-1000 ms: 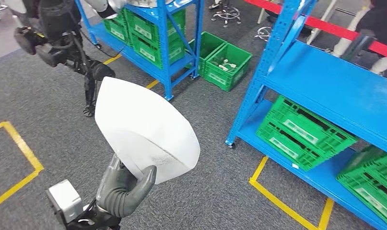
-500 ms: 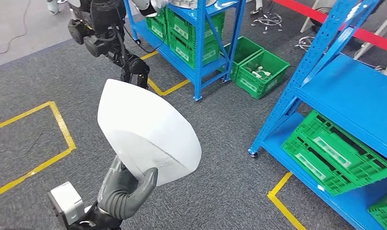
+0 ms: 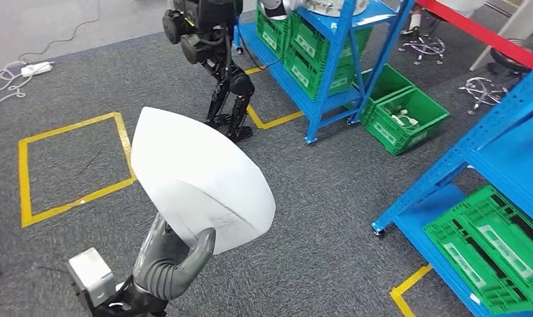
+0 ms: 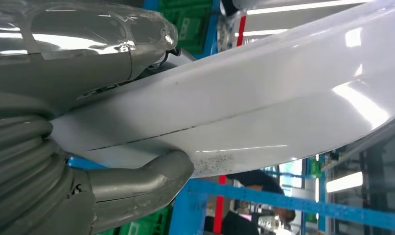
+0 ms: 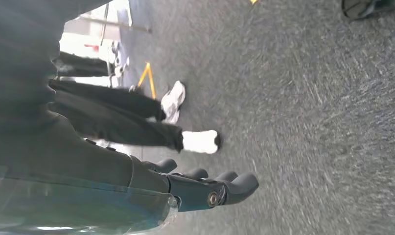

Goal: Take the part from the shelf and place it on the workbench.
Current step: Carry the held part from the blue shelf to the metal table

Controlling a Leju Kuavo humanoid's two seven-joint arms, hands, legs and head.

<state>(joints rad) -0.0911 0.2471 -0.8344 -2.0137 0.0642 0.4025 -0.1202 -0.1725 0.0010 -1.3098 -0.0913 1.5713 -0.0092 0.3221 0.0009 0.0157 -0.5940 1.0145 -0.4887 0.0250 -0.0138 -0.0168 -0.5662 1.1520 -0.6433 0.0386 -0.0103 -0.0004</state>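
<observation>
A large white curved shell part (image 3: pixel 197 185) stands upright in front of me, gripped at its lower edge by my left hand (image 3: pixel 170 259). Close up in the left wrist view, the thumb (image 4: pixel 136 183) presses against the glossy part (image 4: pixel 264 103) from one side and the fingers back it from the other. My right hand (image 5: pixel 205 188) hangs over grey carpet with its fingers held straight and nothing in it.
A blue shelf (image 3: pixel 329 46) with green crates (image 3: pixel 319 49) stands ahead, and a second blue shelf (image 3: pixel 508 145) is at the right. Another black robot (image 3: pixel 214 59) stands by the far shelf. Yellow floor tape (image 3: pixel 72 165) marks a square. A person's legs (image 5: pixel 136 117) are near.
The whole scene has swung rightwards in the head view as I turn left; the shelves slid right and the yellow square came fully into view. The part stays held in my left hand.
</observation>
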